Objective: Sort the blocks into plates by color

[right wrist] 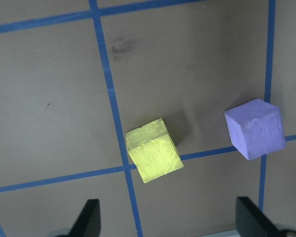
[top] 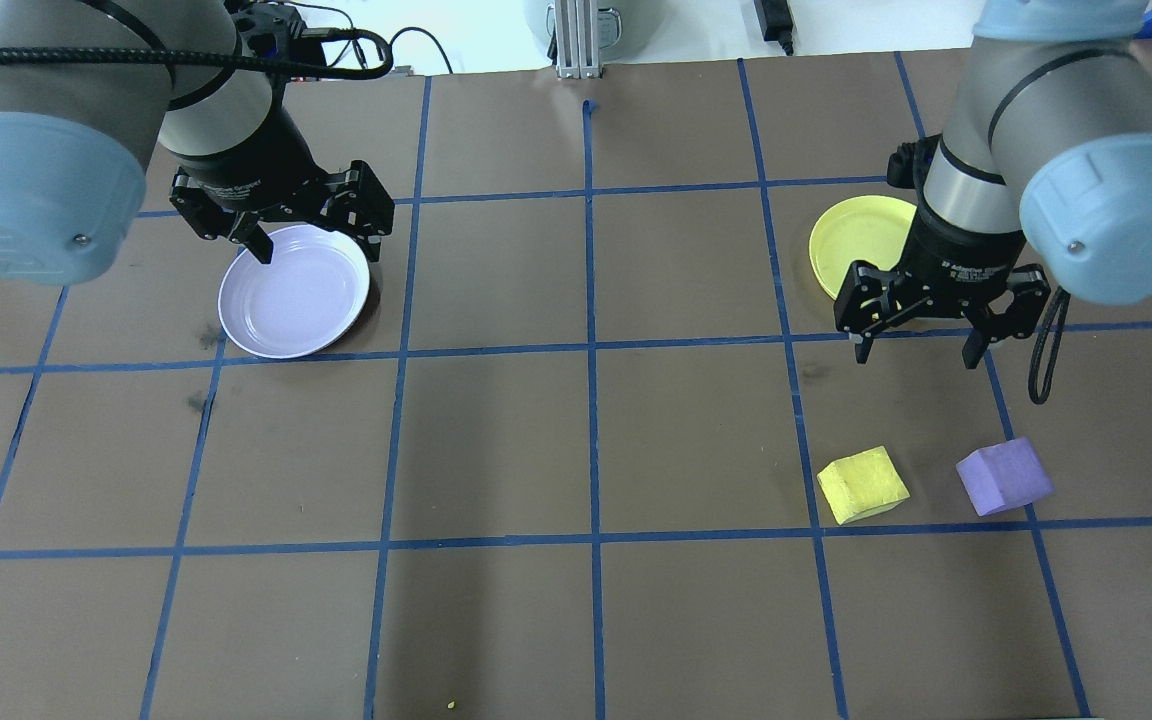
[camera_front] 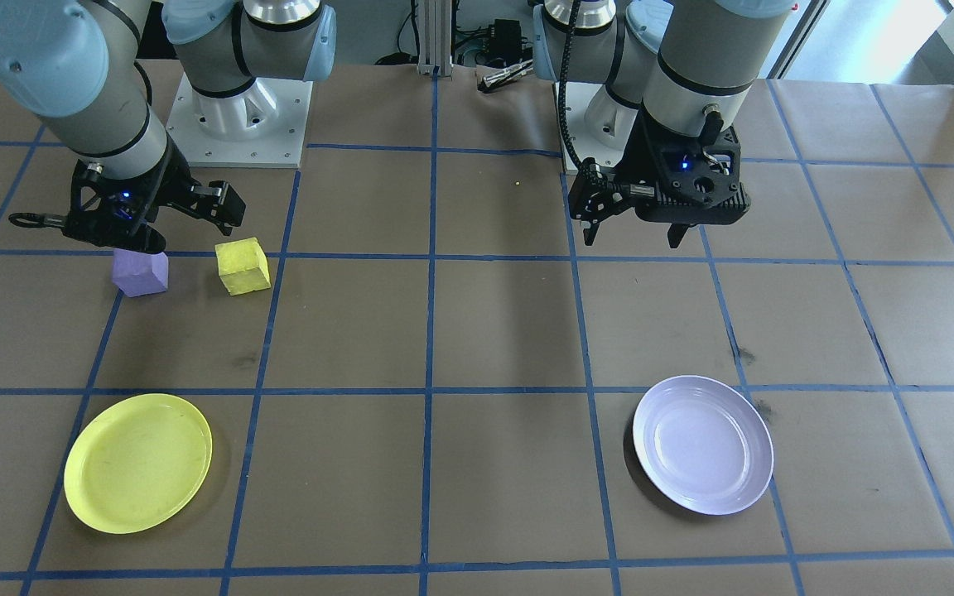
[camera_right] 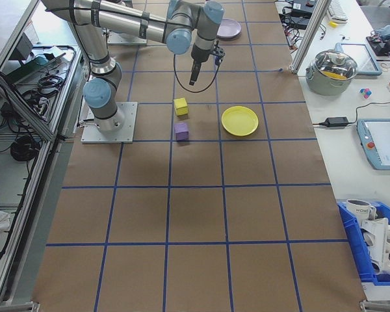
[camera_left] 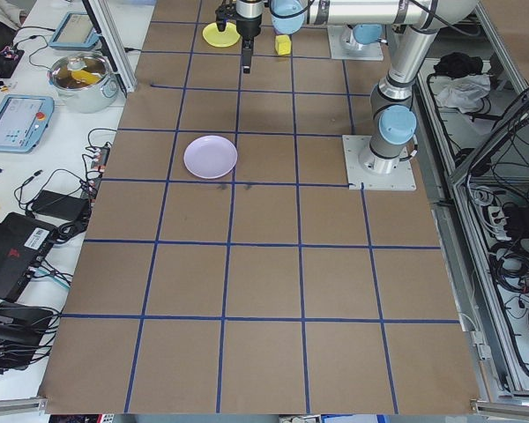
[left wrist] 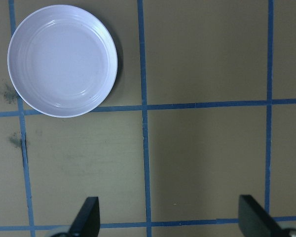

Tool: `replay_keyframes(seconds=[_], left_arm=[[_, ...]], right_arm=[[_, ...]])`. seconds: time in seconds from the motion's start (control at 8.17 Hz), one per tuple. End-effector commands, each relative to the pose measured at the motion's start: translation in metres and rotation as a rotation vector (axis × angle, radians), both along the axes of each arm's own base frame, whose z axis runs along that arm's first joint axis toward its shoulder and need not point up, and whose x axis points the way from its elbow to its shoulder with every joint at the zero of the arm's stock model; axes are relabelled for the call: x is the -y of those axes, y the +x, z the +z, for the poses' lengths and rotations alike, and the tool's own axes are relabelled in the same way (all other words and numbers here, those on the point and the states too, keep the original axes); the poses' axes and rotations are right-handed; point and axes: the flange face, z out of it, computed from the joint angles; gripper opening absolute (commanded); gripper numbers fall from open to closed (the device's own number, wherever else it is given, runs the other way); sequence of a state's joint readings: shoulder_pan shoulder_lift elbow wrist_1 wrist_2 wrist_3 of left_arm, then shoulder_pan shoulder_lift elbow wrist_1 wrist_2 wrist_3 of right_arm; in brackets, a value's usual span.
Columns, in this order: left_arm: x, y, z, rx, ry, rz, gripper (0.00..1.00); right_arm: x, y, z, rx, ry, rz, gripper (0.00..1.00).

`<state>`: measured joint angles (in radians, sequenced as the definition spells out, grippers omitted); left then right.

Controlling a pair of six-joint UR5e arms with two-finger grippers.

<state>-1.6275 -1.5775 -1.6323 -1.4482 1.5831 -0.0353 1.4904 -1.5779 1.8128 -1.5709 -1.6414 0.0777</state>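
Note:
The yellow block (top: 863, 484) and the light purple block (top: 1004, 476) sit side by side on the table, apart from each other and outside both plates. My right gripper (top: 918, 352) hangs open above and just beyond them, holding nothing. In the right wrist view the yellow block (right wrist: 154, 157) and purple block (right wrist: 255, 128) both lie ahead of the open fingers (right wrist: 89, 219). The yellow plate (top: 861, 245) is partly hidden behind the right arm. My left gripper (top: 319, 240) hovers open over bare table on my side of the lavender plate (top: 291, 300). Both plates hold nothing.
Brown paper with a blue tape grid (camera_front: 431, 389) covers the table. The arms' mounting plates (camera_front: 241, 124) stand at the robot's edge. A lidded pot (camera_right: 338, 65), tablets and cables lie on a side bench beyond the table.

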Motion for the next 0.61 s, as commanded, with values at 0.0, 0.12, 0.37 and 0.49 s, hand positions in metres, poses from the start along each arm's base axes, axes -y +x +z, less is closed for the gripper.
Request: replay_keyframes(seconds=[0.0,0.12,0.37,0.49], left_arm=[[0.000,0.000,-0.001,0.000,0.002,0.000,1.00],[0.001,0.000,-0.002,0.000,0.004,0.000,1.00],[0.001,0.000,-0.003,0.000,0.005,0.000,1.00],[0.001,0.000,-0.003,0.000,0.005,0.000,1.00]], right_arm=[[-0.040,-0.008,-0.080,0.047,0.130,0.086,0.95],[-0.051,-0.007,-0.104,0.044,0.110,0.136,0.96],[-0.054,-0.011,-0.134,0.011,0.040,0.213,0.97],[-0.046,-0.012,-0.151,0.019,0.033,0.260,0.97]])
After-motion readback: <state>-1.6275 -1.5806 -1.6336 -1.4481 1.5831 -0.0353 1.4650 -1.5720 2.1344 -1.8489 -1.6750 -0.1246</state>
